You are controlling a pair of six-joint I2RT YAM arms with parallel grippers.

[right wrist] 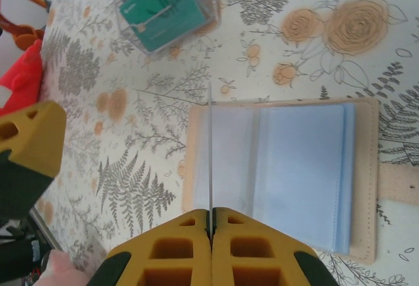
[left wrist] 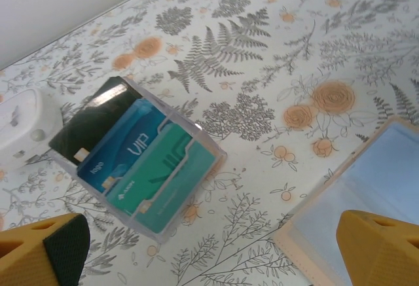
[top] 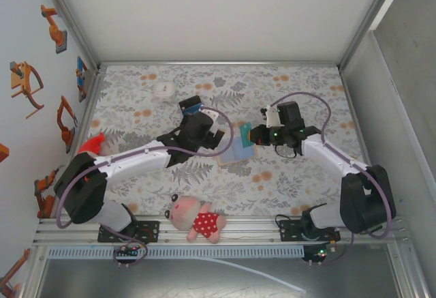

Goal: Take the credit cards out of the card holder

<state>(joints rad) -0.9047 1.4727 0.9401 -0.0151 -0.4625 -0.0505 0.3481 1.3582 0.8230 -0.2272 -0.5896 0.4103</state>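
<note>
card holder [right wrist: 281,168]: lay opened flat on the worktop [top: 300,182] between the two arms, blue-grey inner faces up, spread so the pockets could be reached from above
snap tab [right wrist: 399,184]: undone, stuck out flat beyond the tan rim, so nothing kept the two halves together
right fingers [right wrist: 183,243]: pressed fully together on a thin sheet seen edge-on, which stood upright over the half of the holder away from the tab; could not be told whether a card or a loose inner leaf; pinched at its edge, already held up clear of the holder
left fingers [left wrist: 39,253]: spread as wide as they went, gripped nothing, hung well above the worktop with a corner of the holder close by one of them; judged as placed to take over the sheet
clear case [left wrist: 141,168]: lay near the holder but apart from it, with a teal, a blue and a dark card fanned inside; likely kept close as the place for cards
pockets: looked pale and bare where visible; could not be told whether any card sat inside
risk: judged that so thin an edge grip could slip, or let the sheet turn in the fingers
next: judged to call for the left fingers to take hold of the sheet
</note>
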